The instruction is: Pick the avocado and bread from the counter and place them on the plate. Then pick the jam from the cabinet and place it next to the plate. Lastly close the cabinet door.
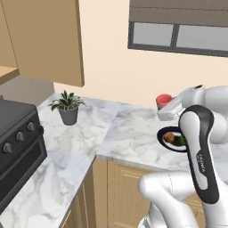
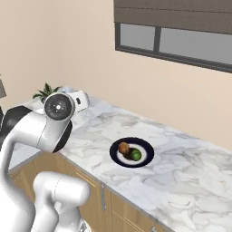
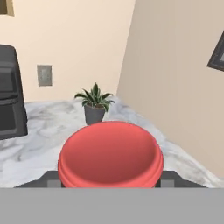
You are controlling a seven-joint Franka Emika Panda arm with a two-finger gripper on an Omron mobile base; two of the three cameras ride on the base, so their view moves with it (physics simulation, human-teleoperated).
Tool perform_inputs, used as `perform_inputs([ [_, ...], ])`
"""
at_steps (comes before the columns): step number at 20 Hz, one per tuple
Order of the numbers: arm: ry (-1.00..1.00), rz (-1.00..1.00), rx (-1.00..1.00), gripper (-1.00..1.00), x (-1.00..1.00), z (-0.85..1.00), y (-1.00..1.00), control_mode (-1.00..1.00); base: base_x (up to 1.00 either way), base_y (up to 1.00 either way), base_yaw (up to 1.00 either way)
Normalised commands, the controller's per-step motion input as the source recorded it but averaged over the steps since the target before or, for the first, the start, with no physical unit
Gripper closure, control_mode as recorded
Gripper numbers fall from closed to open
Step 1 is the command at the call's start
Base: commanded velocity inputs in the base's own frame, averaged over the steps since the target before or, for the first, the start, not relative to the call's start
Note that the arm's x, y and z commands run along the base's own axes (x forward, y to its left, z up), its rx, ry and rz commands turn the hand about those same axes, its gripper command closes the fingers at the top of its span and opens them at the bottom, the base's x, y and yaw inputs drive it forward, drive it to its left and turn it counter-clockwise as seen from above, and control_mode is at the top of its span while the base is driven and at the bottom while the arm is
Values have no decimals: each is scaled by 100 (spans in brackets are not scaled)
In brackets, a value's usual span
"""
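My gripper (image 1: pixel 164 104) is shut on the jam (image 1: pixel 164 99), a squat red jar held a little above the counter (image 1: pixel 129 129), just behind the plate (image 1: pixel 163 132). In the hand view the jam (image 3: pixel 110 154) sits wide between the fingertips (image 3: pixel 52 181) of the gripper (image 3: pixel 110 181). The dark navy plate (image 2: pixel 146 149) carries the brown bread (image 2: pixel 123 147) and the green avocado (image 2: pixel 136 155) side by side; both also show as bread (image 1: pixel 169 138) and avocado (image 1: pixel 182 140). The tan cabinet (image 1: pixel 44 40) hangs at the upper left; I cannot tell how its door stands.
A potted plant (image 1: pixel 67 107) stands in the counter's back corner, also plant (image 3: pixel 94 105). A dark oven (image 1: pixel 18 142) occupies the left counter. A window (image 2: pixel 172 36) is above the right stretch. My own arm (image 1: pixel 200 147) covers the plate's right side.
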Motion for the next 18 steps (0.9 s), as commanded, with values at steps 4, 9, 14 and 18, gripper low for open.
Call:
perform_inputs([
  [4, 10, -4, 1, 100, 31, -49, 4, -100, 0, 0, 0],
  [9, 3, -1, 9, 100, 8, -61, -11, -100, 0, 0, 0],
  [14, 3, -2, 7, 100, 23, -44, -2, -100, 0, 0, 0],
  [18, 6, -4, 0, 100, 49, -25, 0, -100, 0, 0, 0],
])
